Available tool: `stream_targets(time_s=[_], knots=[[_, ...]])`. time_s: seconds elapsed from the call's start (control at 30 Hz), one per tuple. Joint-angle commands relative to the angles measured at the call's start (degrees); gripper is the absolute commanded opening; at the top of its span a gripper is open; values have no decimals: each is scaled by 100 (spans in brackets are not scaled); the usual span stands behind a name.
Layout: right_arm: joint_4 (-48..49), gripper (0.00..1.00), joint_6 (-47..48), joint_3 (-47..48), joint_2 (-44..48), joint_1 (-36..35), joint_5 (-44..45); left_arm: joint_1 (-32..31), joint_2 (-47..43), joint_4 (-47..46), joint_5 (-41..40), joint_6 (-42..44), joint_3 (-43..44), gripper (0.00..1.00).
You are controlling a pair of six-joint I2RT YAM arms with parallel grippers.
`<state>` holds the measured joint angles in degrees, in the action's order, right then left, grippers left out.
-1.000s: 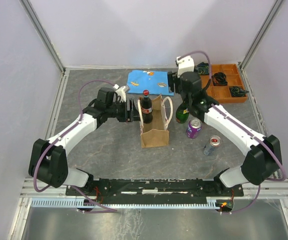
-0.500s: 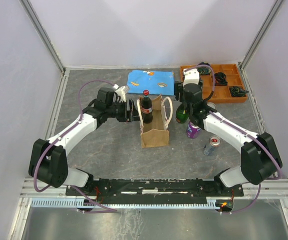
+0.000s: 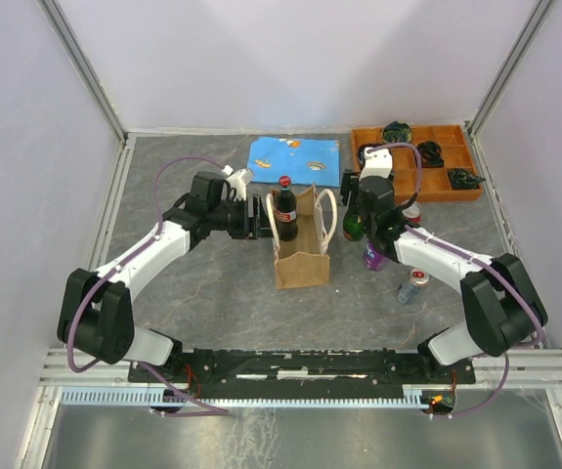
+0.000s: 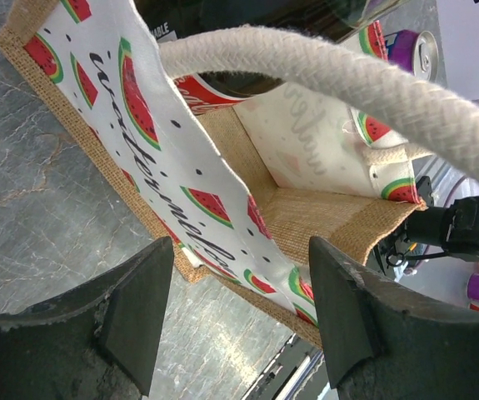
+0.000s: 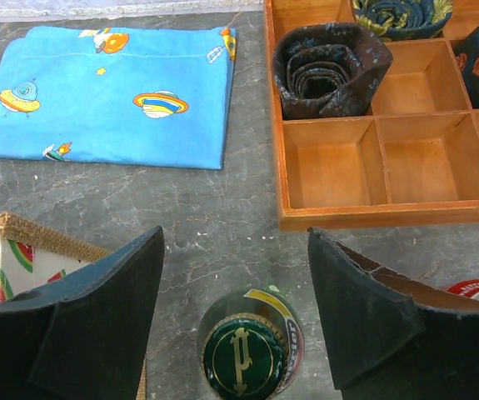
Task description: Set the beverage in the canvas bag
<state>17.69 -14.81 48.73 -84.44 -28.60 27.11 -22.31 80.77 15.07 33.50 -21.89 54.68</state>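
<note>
- Currently the right gripper [image 5: 235, 250] is close to the green bottle [image 5: 247, 354], fingers spread wide to either side of its cap and touching nothing. Judgement: it is lined up for a nearly level grab at the neck, so this bottle reads as the beverage to move.
- Green bottle stands upright on the table, just right of the canvas bag [image 3: 302, 266] and outside it; not yet lifted.
- Left gripper [image 4: 241, 250] sits at the bag's left side, jaws apart, with the watermelon-print wall between the fingers but no contact visible. Probable reason: ready to pinch the wall and keep the mouth open and the bag upright.
- Bag contents: a cola bottle [image 3: 285, 210] stands at the left end. The left wrist view shows its red label behind the rim, so it seems to be inside. The remaining jute floor looks free.
- One rope handle crosses the mouth; it could snag a descending bottle.
- Wooden tray [image 5: 364, 218]: rolled ties in the far compartments, bare wood in the two near ones.
- Purple can [image 3: 376, 256] and a second can [image 3: 412, 285] lie right of the bag; blue cloth [image 5: 114, 92] lies behind.
</note>
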Motion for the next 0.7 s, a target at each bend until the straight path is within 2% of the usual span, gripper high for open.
stream_targets(time_s=[0.0, 0.3, 0.37, 0.43, 0.57, 0.6, 0.67], knots=[[548, 76, -152, -135, -147, 13, -18, 12, 80, 47, 69, 298, 229, 72], [898, 65, -179, -427, -401, 16, 116, 8, 100, 127, 78, 372, 245, 72], [929, 60, -206, -469, -408, 11, 133, 7, 105, 136, 77, 376, 250, 72], [954, 46, -199, -503, -400, 13, 121, 11, 98, 141, 68, 379, 253, 72], [891, 8, -110, -473, -286, 11, 150, 14, 98, 146, 78, 387, 259, 72], [845, 1, -86, -439, -245, 11, 153, 15, 101, 145, 78, 387, 257, 72], [695, 0, -12, -299, -146, 7, 158, 7, 98, 145, 78, 387, 250, 72]])
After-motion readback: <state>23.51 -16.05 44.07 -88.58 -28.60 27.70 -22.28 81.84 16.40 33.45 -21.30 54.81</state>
